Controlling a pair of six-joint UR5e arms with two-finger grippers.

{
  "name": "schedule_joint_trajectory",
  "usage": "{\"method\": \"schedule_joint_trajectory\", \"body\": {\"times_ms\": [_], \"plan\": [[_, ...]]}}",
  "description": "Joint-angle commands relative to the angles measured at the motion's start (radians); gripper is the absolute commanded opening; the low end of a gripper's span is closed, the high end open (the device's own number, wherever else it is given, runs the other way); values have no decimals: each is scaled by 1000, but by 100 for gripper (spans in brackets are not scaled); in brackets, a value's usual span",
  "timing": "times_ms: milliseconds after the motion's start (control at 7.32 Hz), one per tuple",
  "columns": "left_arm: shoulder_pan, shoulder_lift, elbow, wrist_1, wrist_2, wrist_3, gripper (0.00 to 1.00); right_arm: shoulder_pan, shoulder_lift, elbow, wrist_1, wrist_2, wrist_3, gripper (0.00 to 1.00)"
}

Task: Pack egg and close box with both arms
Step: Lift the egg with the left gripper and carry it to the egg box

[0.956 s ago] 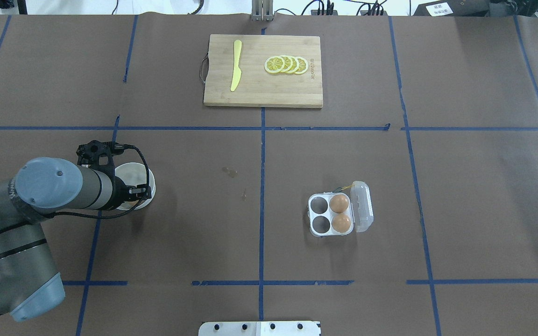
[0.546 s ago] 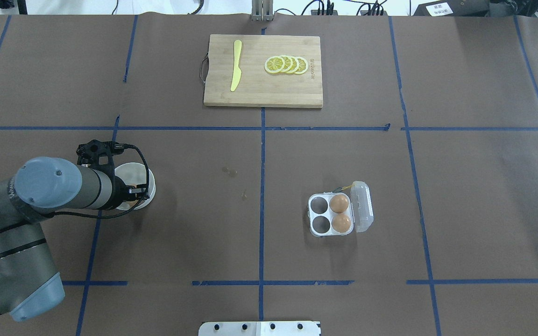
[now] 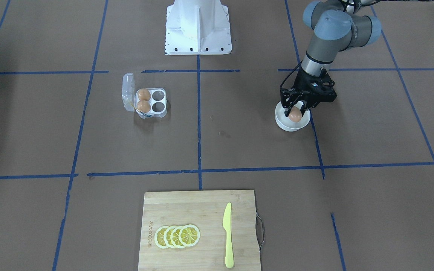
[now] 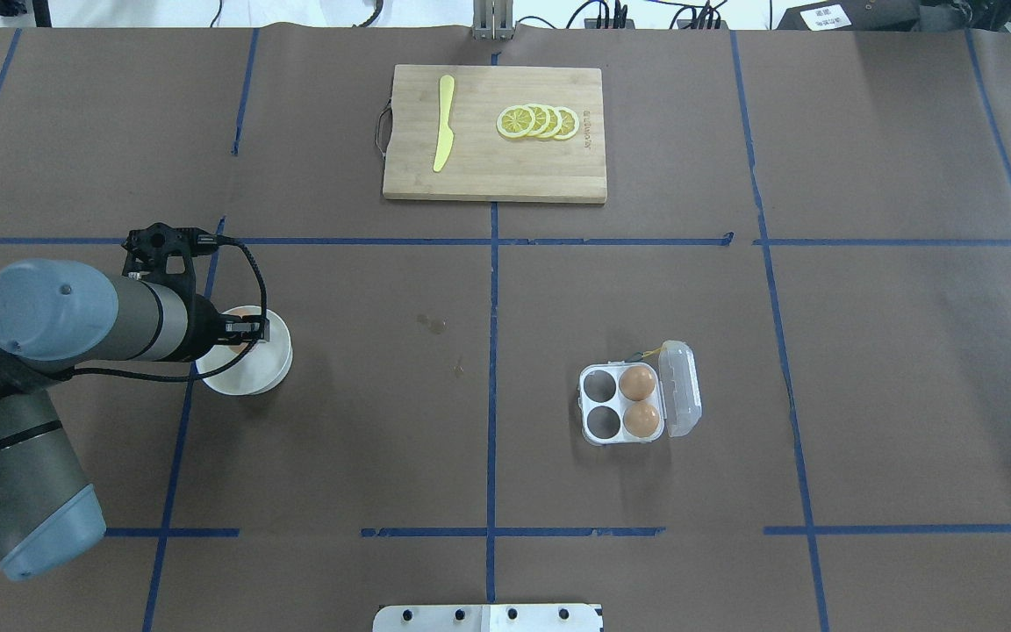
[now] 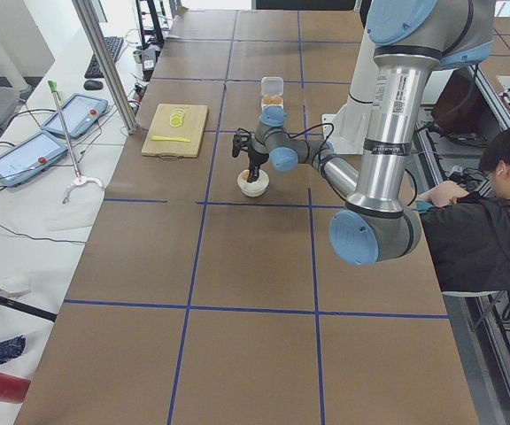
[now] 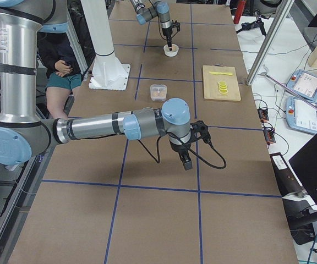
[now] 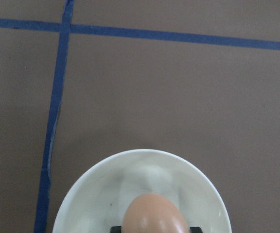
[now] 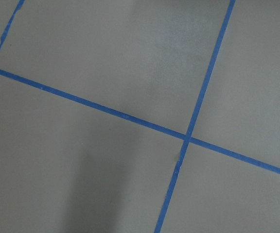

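Closest in, at the robot's own edge of the table (image 4: 365, 456), the white base (image 3: 198, 26) stands a little to the robot's left of the box (image 4: 621, 405). The box lies open on the brown paper. Its clear lid (image 4: 683, 386) is folded out on the side toward the robot's right, and a bit of yellow string (image 4: 650, 353) shows at its far corner. Two brown eggs (image 4: 637, 383) sit in the two cells next to the lid. The two empty cells (image 4: 599, 384) are on the side away from it.

About level with the box and well off to the robot's left of it is the white bowl (image 3: 290, 126). The left gripper (image 3: 295, 111) hangs straight down over the bowl, about half open, closed on the egg (image 3: 295, 116), which sits over the bowl's middle. I can't tell whether the egg touches the bowl's floor.

Well away on the robot's right of the box, the right gripper (image 6: 186, 161) points down well above the paper. From the side I can't make out whether it is wide or narrow. Its own camera sees only paper and crossing blue tape (image 8: 188, 138).

Farthest out, beyond the box and somewhat toward the robot's left, lies the wooden cutting board (image 4: 495, 180). On it are a fan of lemon slices (image 4: 539, 121) and a yellow knife (image 4: 443, 123), the knife on the board's left part.
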Motion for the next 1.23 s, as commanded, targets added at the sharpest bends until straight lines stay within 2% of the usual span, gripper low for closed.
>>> {"method": "schedule_joint_trajectory", "body": {"times_ms": [0, 137, 410, 546, 683, 820, 1093], "plan": [[-22, -80, -11, -7, 9, 63, 0, 0, 0, 1, 0, 2, 8, 100], [-15, -120, -8, -7, 44, 68, 0, 0, 0, 2, 0, 2, 9, 100], [-6, -241, 11, -39, 53, 254, 0, 0, -1, 2, 2, 2, 9, 100], [3, -266, 52, -164, 53, 336, 0, 0, 0, 2, 0, 2, 9, 100], [29, -266, 120, -377, 53, 346, 0, 0, -1, 3, 0, 2, 9, 100], [50, -263, 175, -539, 55, 350, 0, 0, -1, 3, 2, 2, 9, 100], [95, -286, 203, -693, 61, 480, 0, 0, -1, 2, 2, 2, 9, 100]]}}
